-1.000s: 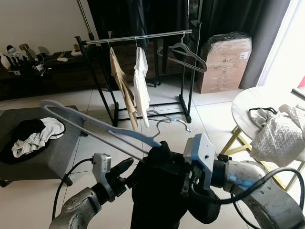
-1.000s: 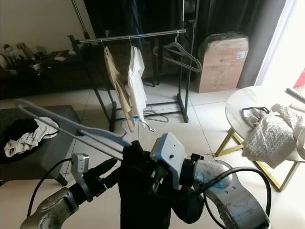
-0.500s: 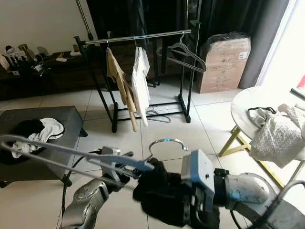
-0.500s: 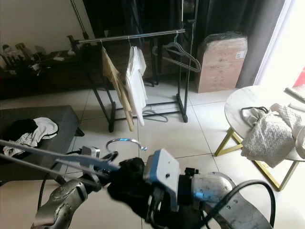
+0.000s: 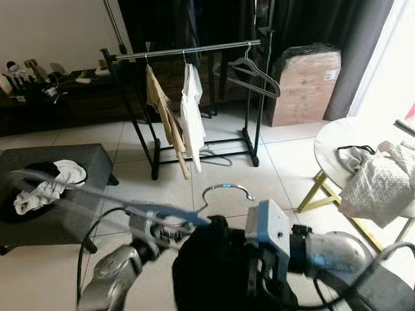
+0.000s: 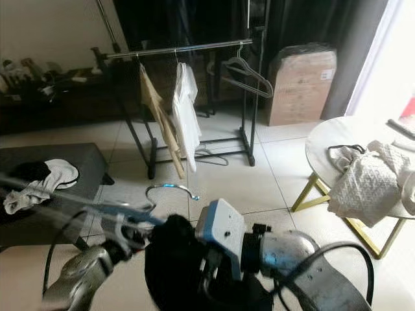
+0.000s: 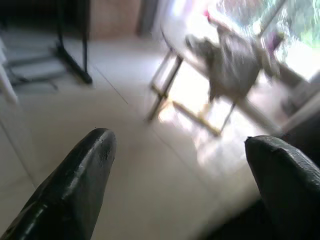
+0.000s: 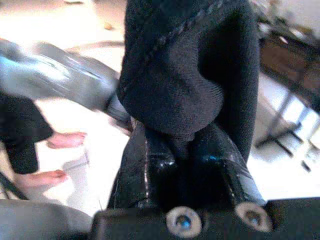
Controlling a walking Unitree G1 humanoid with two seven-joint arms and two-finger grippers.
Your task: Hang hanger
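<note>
While we stand on the pale tiled floor (image 5: 272, 162), a black clothes rack with a silver rail (image 5: 188, 50) is at twelve o'clock, a round white table (image 5: 337, 139) at three, a grey ottoman (image 5: 58, 194) at nine. Our grey plastic hanger with a metal hook (image 5: 165, 212) lies roughly level before us, blurred, long axis running nine to three, hook arching at the three o'clock end. Our right hand (image 8: 187, 145) is clamped on black cloth (image 8: 185, 70). Our left hand (image 7: 180, 165) is spread, holding nothing.
</note>
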